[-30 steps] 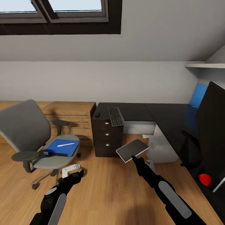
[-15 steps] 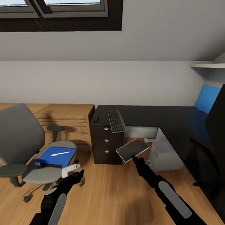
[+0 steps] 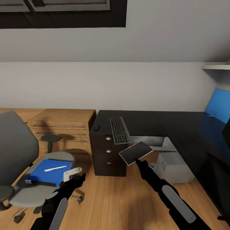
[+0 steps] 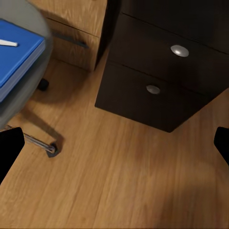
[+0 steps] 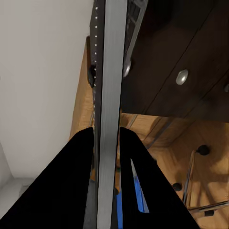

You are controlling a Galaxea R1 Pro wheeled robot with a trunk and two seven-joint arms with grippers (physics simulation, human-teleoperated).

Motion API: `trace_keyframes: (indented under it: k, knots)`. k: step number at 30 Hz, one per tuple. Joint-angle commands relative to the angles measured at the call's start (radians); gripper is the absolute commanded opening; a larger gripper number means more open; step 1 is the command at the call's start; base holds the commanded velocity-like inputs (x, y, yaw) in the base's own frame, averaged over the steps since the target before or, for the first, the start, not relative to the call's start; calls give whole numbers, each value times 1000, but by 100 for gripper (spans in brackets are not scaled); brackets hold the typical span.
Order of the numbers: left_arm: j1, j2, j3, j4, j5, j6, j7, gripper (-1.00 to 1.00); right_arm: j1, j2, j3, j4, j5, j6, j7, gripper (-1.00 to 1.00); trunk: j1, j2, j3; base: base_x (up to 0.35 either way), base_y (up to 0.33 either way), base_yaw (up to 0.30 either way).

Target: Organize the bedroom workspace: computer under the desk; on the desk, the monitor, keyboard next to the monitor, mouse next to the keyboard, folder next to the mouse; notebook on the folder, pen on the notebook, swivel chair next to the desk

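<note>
Notebook (image 3: 135, 153) clamped edge-on in the right gripper (image 3: 138, 162) — above the floor, before the desk (image 3: 179, 124) drawers.

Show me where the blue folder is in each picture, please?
Head view: the folder lies on the swivel chair's seat, lower left, with the pen on it.
Left wrist view: the folder shows at the upper left edge.
Right wrist view: a blue sliver past the held notebook.
Shared landmark: the black drawer unit with silver knobs.
</note>
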Motion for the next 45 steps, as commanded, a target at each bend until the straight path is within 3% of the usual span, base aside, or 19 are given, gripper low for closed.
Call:
trace_keyframes:
  k: [1,14,22,24,26,27,30,38,45]
  knots:
    - [-1,0,-1,-1,11,3,9,100,-1,-1,1,-2,-8,-5,-2,-100,1,0,-1,324,48,0]
    - [-1,1,-1,-2,11,3,9,100,-1,-6,0,-4,-6,-144,77,-100,1,0,-1,324,44,0]
    - [-1,1,-1,-2,11,3,9,100,-1,-7,-8,2,-10,-290,86,-100,1,0,-1,324,3,0]
    - [0,1,-1,-2,11,3,8,100,-1,-5,-58,33,-14,-327,85,-100,1,0,-1,319,0,0]
    - [-1,0,-1,-2,11,3,8,100,-1,-4,-83,45,-15,-329,84,-100,1,0,-1,296,0,0]
    - [-1,1,-1,-2,11,3,9,100,-1,-1,-165,81,-18,-330,75,-100,1,0,-1,204,0,0]
    - [-1,0,-1,-2,11,3,9,100,-1,-1,-207,98,-19,-330,70,-100,1,0,-1,119,0,0]
    - [-1,0,-1,-2,11,3,9,100,-1,0,-236,124,-25,-330,45,-100,1,0,-1,11,0,0]
    - [-1,0,-2,-2,11,3,8,100,-1,4,-235,135,-29,-329,43,-100,1,0,-1,152,0,0]
